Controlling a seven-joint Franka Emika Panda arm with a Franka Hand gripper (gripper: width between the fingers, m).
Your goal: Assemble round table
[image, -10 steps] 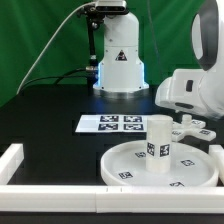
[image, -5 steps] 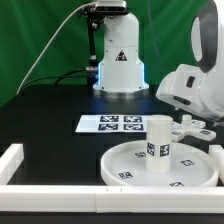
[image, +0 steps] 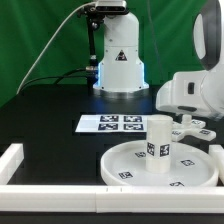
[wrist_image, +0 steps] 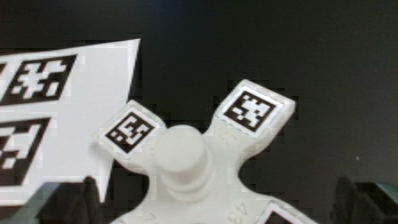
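Note:
The large round disc (image: 122, 166) lies flat at the front of the exterior view's right side. The short thick cylinder leg (image: 159, 146) stands upright on its middle. The small cross-shaped foot (image: 193, 127) lies on the black table just behind the disc, toward the exterior view's right. My gripper (image: 186, 117) hangs tilted over the foot, with the white wrist hiding most of it. In the wrist view the foot (wrist_image: 187, 160) and its three visible tags lie between my dark fingers (wrist_image: 68, 202). The gripper (wrist_image: 214, 208) is open, its jaws standing apart on either side of the foot.
The marker board (image: 114, 124) lies flat behind the disc and shows beside the foot in the wrist view (wrist_image: 50, 95). A white border rail (image: 18, 160) runs along the table's front and the exterior view's left. The arm's base (image: 120, 62) stands at the back.
The wrist has stayed at the same height. It is still over the cross-shaped foot. The disc, leg and foot have not moved.

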